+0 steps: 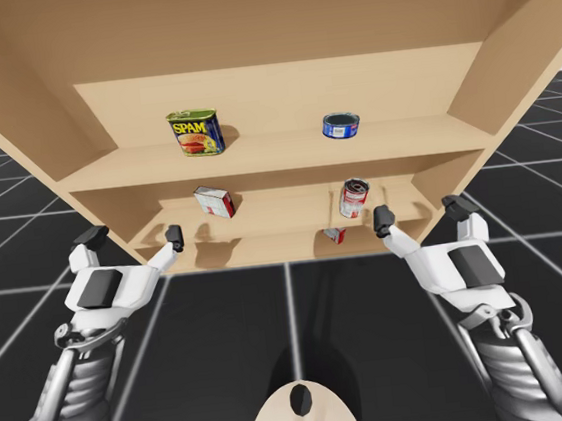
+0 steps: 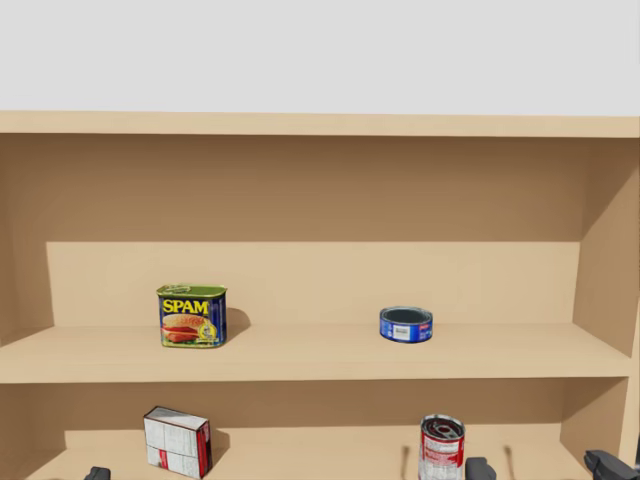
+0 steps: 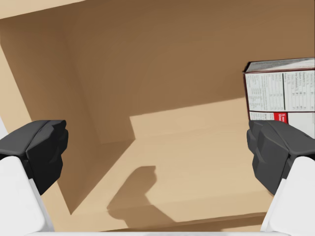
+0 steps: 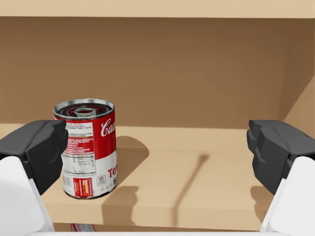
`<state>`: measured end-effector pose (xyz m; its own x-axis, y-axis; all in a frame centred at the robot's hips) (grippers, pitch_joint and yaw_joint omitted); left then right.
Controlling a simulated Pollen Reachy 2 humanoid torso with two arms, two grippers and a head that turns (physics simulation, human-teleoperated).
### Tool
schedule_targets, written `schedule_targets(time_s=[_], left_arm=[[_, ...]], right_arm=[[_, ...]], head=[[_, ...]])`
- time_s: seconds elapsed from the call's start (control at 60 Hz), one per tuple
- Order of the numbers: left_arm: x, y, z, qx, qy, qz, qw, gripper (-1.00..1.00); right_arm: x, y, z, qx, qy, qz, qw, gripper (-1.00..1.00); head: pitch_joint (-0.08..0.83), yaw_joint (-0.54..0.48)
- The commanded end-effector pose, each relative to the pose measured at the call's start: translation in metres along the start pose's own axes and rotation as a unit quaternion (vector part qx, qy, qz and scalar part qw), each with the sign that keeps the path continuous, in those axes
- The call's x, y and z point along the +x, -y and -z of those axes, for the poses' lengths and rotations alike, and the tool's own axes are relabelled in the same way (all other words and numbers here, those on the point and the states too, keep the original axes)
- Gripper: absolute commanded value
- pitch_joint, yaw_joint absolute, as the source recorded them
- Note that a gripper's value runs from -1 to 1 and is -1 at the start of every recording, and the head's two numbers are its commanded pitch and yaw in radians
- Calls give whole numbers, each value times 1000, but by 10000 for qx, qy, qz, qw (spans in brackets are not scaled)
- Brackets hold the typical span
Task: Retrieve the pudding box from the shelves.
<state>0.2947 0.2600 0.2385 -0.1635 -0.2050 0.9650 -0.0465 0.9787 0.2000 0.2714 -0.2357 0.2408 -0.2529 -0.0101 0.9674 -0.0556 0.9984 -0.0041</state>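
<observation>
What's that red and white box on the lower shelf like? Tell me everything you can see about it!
The red and white box looks like a small closed cardboard carton. One side is white with small grey print, and another side is red. It stands on the lower shelf, toward the left, turned at an angle to the shelf's front edge. Only the shelf touches it. My left gripper is open in front of it, not touching it, with the box ahead of one finger.
</observation>
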Motion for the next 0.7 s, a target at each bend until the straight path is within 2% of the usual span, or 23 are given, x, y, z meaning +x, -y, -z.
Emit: schedule_targets(time_s=[0.017,0.05,0.167,0.35,0.517,0.7], left_arm=[[0,0,0,-5,0,1,10000,-1000],[0,0,0,-5,0,1,10000,-1000],[0,0,0,-8,6,-8,10000,-1000],[0,0,0,-13,9,-14,10000,-1000],[0,0,0,-25,11,-11,10000,-1000],[0,1,0,-38,45,-4,10000,-1000]], right_arm=[[-2,-4,-2,-126,19,83,9999,-1000],[-1,-4,-2,-80,25,44,10000,-1000],[1,-3,-1,-13,5,122,9999,-1000],[0,-3,-1,-84,7,107,9999,-1000],[0,-3,-1,-120,31,64,9999,-1000],[-1,-3,-1,-98,27,39,9999,-1000]], head=[[1,-37],[3,-36],[26,-31],[120,-8],[211,48],[290,153]])
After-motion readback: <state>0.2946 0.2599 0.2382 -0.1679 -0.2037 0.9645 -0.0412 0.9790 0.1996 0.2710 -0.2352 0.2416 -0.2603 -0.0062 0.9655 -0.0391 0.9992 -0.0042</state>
